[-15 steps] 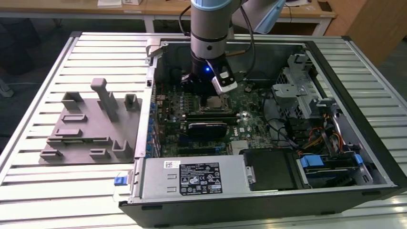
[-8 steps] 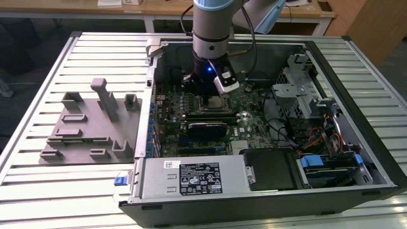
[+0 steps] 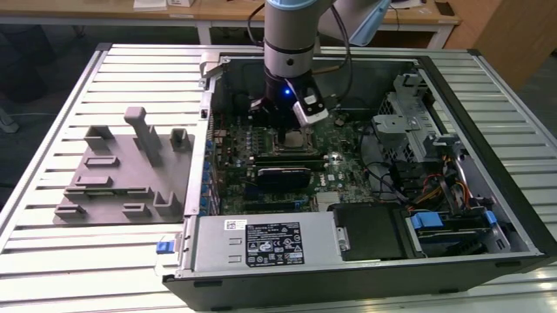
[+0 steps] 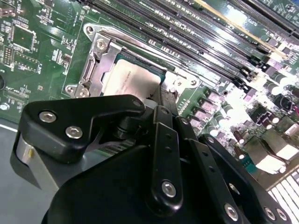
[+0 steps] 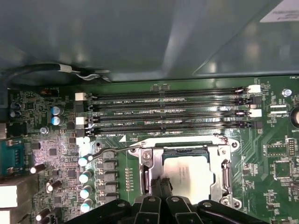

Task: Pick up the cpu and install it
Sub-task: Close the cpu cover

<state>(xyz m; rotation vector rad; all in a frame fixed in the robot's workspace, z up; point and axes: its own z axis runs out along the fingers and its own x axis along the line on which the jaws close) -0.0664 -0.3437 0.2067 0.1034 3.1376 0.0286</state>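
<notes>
A white slatted metal table point(image 3: 52, 261) is carrying a black open computer case point(image 3: 348, 290). A grey moulded fixture tray point(image 3: 104, 189) with upright blocks is lying just beside the case, on the exterior view's left. A wooden desk point(image 3: 218, 13) is standing beyond the far edge.

Inside the case, a green motherboard point(image 3: 344, 169) is covering the floor. A grey power supply box with a white label point(image 3: 261, 244) is sitting along the near wall, and a black drive box point(image 3: 370, 231) is lying just to its right. A bare metal drive cage point(image 3: 409, 124) and a bundle of orange and black cables point(image 3: 426, 189) are filling the exterior view's right side. The silver-grey robot arm point(image 3: 291, 39) is reaching down from the far side into the middle of the board.

In the first wrist view, four long black memory slots point(image 5: 163, 112) are running beside a silvery metal socket frame point(image 5: 226, 170). A thin wire lever point(image 5: 114, 150) and a row of small cylindrical capacitors point(image 5: 85, 177) are sitting on its other side.

The cpu point(image 5: 194, 172), a flat square chip with a pale silvery-grey top plate, is lying level inside that frame. The black gripper point(image 5: 162, 183) is hanging right over one edge of it, and its linkages are hiding that side of the chip and frame. Its fingers point(image 5: 157, 186) are sitting drawn together with only a thin slit between them, pinching nothing.
</notes>
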